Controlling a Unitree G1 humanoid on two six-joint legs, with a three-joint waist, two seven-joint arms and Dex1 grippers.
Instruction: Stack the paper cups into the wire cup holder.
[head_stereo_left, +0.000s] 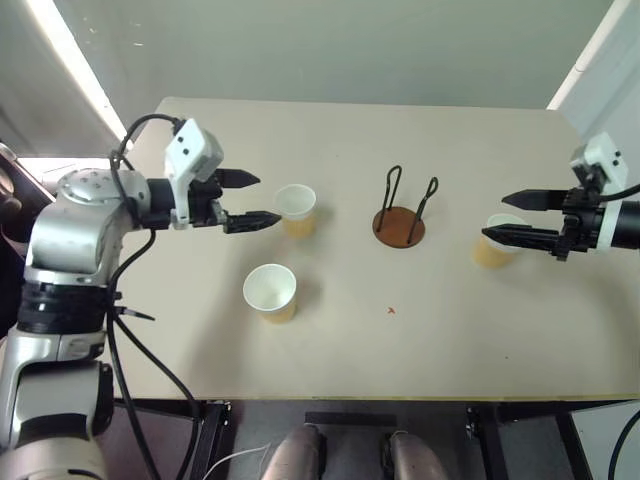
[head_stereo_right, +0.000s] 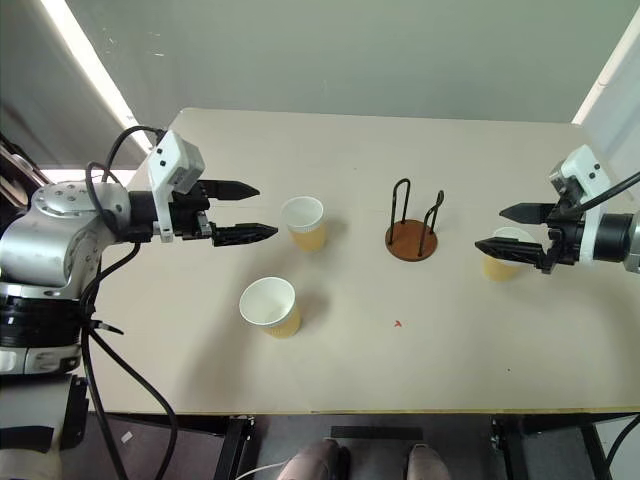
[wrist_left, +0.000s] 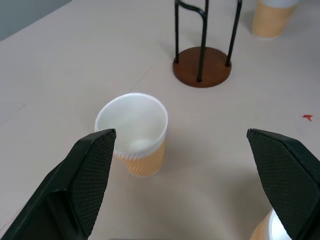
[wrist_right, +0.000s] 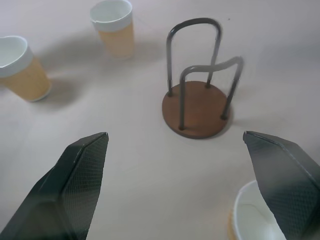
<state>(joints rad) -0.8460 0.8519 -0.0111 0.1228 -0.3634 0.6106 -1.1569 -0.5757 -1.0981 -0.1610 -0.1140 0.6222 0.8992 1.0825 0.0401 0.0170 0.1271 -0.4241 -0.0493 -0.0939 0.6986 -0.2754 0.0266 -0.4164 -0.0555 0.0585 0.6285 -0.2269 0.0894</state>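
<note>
Three tan paper cups stand upright on the table: one (head_stereo_left: 296, 209) left of centre, one (head_stereo_left: 270, 292) nearer the front, one (head_stereo_left: 497, 242) at the right. The wire cup holder (head_stereo_left: 399, 224), a brown disc with two black loops, stands empty between them. My left gripper (head_stereo_left: 258, 198) hovers open just left of the first cup, pointing at it. My right gripper (head_stereo_left: 506, 216) hangs open above the right cup, pointing toward the holder. In the left wrist view the first cup (wrist_left: 133, 133) sits between the fingers' lines, with the holder (wrist_left: 202, 66) behind.
The beige table (head_stereo_left: 420, 330) has a small red mark (head_stereo_left: 391, 310) in front of the holder. Its front edge runs well below the near cup; grey floor lies beyond the far edge.
</note>
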